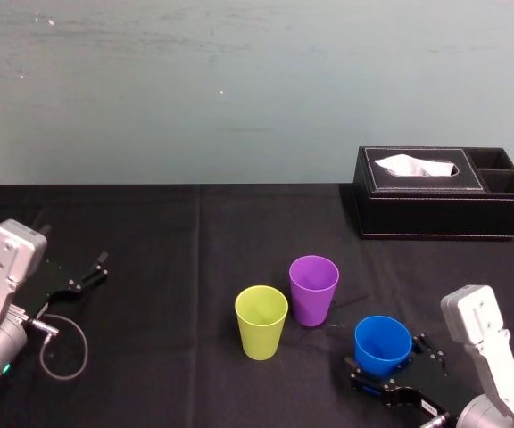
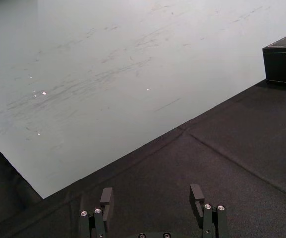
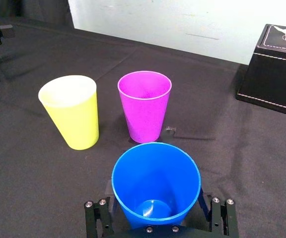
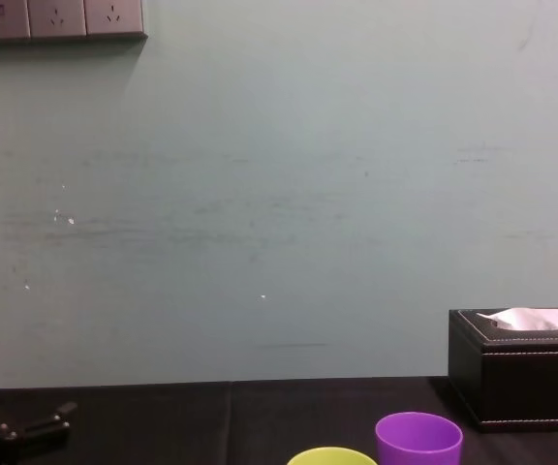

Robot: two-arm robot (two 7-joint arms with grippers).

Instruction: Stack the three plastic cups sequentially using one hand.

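- Black-clothed table (image 1: 168, 374) under a pale teal wall (image 1: 239, 89), tissue box (image 1: 435, 214) at the far right.
- Right gripper (image 3: 155, 223) spread wide, straddling the blue cup (image 3: 155, 183) low on its wall, nothing clamped yet.
- Blue cup upright at the near right; purple cup (image 3: 144, 106) and yellow-green cup (image 3: 71, 111) just beyond, side by side, apart.
- Best play, by the look of it: close gently and evenly, lift straight, centre over a neighbour's mouth before lowering.
- Left gripper (image 1: 90, 274) parked far left, fingers spread, empty.
- Count: three cups, one per colour; one tissue box; two grippers.
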